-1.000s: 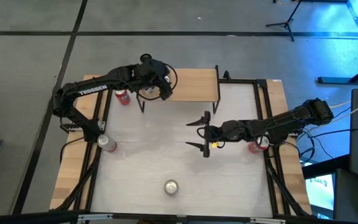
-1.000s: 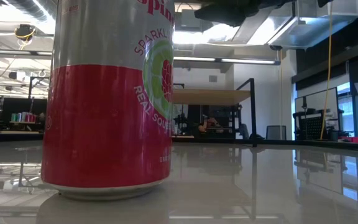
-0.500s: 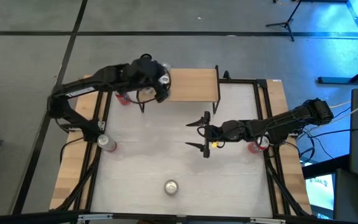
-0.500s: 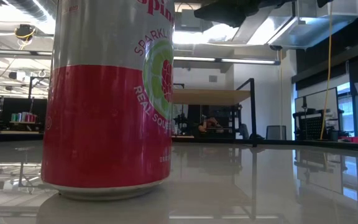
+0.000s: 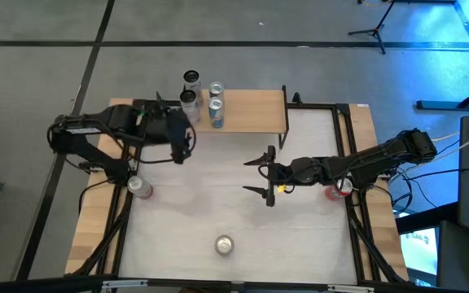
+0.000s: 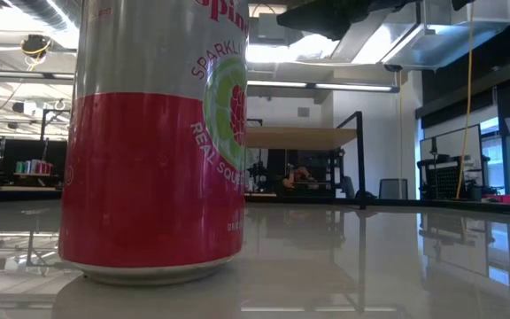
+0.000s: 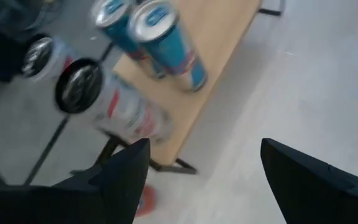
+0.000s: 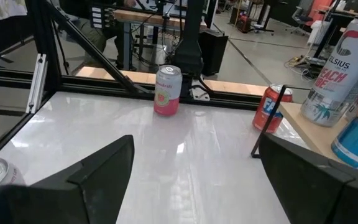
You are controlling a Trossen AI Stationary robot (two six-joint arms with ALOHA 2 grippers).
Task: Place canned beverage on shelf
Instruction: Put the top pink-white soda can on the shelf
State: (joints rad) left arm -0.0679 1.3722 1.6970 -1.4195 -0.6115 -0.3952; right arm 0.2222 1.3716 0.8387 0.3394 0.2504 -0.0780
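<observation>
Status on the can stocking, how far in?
Done: four cans stand on the shelf's left end. In hand: nothing; left gripper sits beside the shelf, fingers open and empty, right gripper open mid-table. Left: four loose cans, including the front-edge can.

Grey floor (image 5: 218, 24), ceiling strip lights (image 6: 326, 86)

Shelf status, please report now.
Left gripper open, empty, beside shelf. Right gripper open, mid-table. Four cans on shelf's left end. Nothing in the way.
</observation>
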